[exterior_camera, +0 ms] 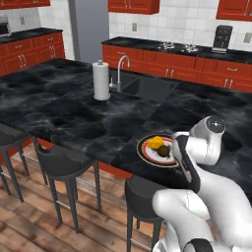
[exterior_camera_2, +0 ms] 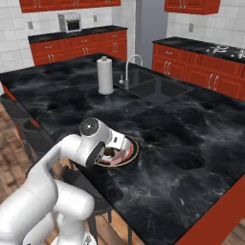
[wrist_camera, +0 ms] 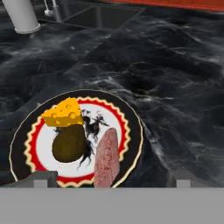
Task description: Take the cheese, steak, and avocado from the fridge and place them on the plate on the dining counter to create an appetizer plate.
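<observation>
On the plate (wrist_camera: pixel 131 131), cheese (wrist_camera: pixel 64 113) is lying at 11 o'clock, avocado (wrist_camera: pixel 69 143) centre, steak (wrist_camera: pixel 107 157) at 5; gripper (wrist_camera: pixel 109 179) is hanging wide-jawed, holding nothing.

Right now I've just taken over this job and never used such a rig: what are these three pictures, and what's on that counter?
The machine is a white jointed arm on a driving base. Two pictures come from cameras on that base, behind the arm to its left and right; the third looks along the two-finger gripper, whose fingers stand wide apart and hold nothing. Below it, on the glossy black marbled island counter, sits a round white plate with a dark and red rim. On the plate lie a yellow holed cheese wedge, a dark olive avocado and a pink-red steak strip. Farther back stand a white paper-towel roll and a sink with a curved tap.
</observation>
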### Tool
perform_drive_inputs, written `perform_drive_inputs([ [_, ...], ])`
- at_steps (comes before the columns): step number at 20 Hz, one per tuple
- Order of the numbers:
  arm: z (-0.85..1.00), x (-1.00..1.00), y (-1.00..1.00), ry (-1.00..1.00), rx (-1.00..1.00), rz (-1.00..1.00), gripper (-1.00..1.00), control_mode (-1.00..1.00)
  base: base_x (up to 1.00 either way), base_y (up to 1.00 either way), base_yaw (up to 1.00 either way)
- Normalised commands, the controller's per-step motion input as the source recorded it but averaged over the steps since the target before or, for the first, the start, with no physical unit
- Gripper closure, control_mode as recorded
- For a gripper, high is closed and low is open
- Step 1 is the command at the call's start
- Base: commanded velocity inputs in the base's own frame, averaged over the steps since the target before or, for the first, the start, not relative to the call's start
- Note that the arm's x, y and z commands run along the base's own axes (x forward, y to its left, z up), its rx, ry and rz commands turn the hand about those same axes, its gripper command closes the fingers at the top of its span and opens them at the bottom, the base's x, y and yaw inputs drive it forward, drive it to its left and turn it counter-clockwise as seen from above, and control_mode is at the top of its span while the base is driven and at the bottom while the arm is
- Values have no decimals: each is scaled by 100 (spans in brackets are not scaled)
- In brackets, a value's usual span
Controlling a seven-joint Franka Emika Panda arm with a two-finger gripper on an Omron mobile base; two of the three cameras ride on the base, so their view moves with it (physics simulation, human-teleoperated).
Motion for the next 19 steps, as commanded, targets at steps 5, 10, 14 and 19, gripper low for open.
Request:
perform_drive_inputs([
  [5,96,-100,10,9,0,0,-100,-100,0,0,0],
  [10,52,-100,42,12,0,0,-100,-100,0,0,0],
  [14,46,-99,72,15,0,4,-100,-100,0,0,0],
  [19,40,-82,86,13,-2,9,-100,-100,0,0,0],
])
